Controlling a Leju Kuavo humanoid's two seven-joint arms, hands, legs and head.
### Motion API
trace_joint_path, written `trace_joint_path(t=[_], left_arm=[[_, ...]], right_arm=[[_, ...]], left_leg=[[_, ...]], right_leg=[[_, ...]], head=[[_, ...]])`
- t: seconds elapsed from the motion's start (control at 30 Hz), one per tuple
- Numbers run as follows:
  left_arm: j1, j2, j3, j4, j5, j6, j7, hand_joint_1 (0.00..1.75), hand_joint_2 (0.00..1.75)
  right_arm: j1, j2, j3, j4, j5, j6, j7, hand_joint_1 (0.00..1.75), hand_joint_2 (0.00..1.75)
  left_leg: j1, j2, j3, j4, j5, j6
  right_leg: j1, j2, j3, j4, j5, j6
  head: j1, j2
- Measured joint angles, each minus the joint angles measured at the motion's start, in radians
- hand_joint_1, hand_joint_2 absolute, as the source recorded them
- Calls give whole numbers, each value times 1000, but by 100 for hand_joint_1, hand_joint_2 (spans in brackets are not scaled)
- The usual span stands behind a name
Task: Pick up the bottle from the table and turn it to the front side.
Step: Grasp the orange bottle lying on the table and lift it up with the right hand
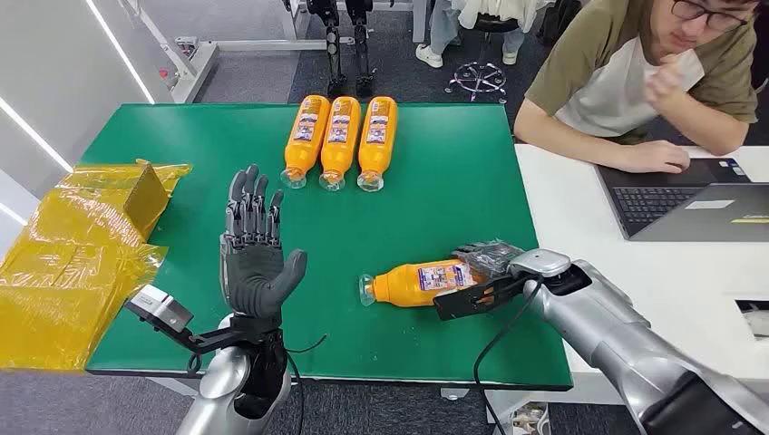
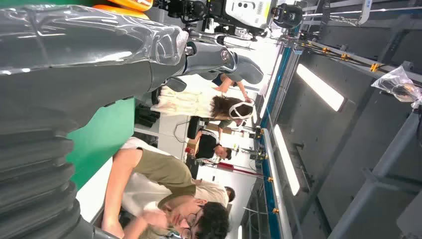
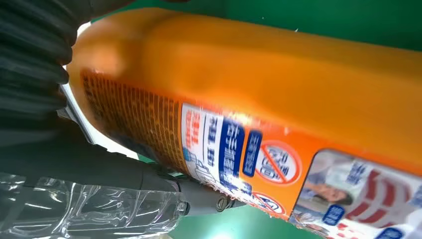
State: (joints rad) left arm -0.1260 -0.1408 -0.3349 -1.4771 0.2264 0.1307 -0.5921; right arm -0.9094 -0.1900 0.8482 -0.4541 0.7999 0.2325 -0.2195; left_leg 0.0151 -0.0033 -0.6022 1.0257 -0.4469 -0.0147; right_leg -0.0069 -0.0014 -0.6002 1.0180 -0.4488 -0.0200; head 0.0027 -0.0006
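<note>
**A:** Where's the orange bottle (image 1: 419, 282) sitting for you?

**B:** I have it lying on its side on the green table (image 1: 453, 195), clear cap end pointing away from my right hand (image 1: 485, 260). That hand's dark fingers (image 1: 479, 255) are curled over the bottle's base end, and in the right wrist view the thumb (image 3: 199, 195) lies under the label (image 3: 239, 154), so I'd call it gripped. I can't quite tell whether the bottle is lifted off the table or resting on it.

**A:** And the other hand?

**B:** My left hand (image 1: 253, 254) stands upright, palm open, fingers (image 1: 251, 201) spread and holding nothing, well apart from the bottle. Beyond its fingertips three more orange bottles (image 1: 340, 138) lie side by side, caps toward me. Yellow plastic wrapping (image 1: 77, 249) sits off the outer side of that hand.

**A:** Anyone nearby?

**B:** A person (image 1: 635, 77) at the white desk (image 1: 580, 236), one hand on a laptop (image 1: 685, 199)
</note>
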Motion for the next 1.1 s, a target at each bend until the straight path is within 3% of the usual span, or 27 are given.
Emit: trace_joint_path(t=[0.3,0.43,0.47,0.77,0.9,0.97,1.1], left_arm=[[-7,0,0,1,8,-7,0,0,175],[-16,-1,0,2,15,-10,0,0,175],[-18,-1,0,2,16,-11,0,0,175],[-29,-2,0,2,17,-21,2,0,175],[-28,-2,0,2,17,-21,2,0,175],[-24,-2,0,1,14,-18,1,0,175],[-6,-6,4,-7,-1,-2,1,0,175]], right_arm=[[35,-8,0,14,-25,-61,5,1,175],[50,-18,-2,14,-31,-91,6,161,175],[55,-20,-4,14,-31,-99,6,168,175],[92,-31,-28,-7,-20,-151,13,175,175],[111,-30,-45,-26,-7,-217,21,175,175],[132,-24,-64,-51,-18,-288,25,175,175],[227,18,-166,-185,-115,-532,10,175,175]], left_leg=[[0,1,1,0,0,0],[0,2,3,0,0,0],[0,3,4,0,-1,0],[0,5,6,0,0,0],[0,5,6,0,0,0],[0,5,5,0,0,0],[1,4,2,0,0,0]], right_leg=[[0,1,0,-1,0,0],[0,2,2,-1,0,0],[0,2,2,-1,0,0],[0,5,4,-1,1,0],[0,5,5,-1,2,0],[0,5,5,0,2,0],[0,5,1,0,3,-1]], head=[[0,0],[0,0],[0,0],[0,0],[0,0],[0,0],[0,0]])
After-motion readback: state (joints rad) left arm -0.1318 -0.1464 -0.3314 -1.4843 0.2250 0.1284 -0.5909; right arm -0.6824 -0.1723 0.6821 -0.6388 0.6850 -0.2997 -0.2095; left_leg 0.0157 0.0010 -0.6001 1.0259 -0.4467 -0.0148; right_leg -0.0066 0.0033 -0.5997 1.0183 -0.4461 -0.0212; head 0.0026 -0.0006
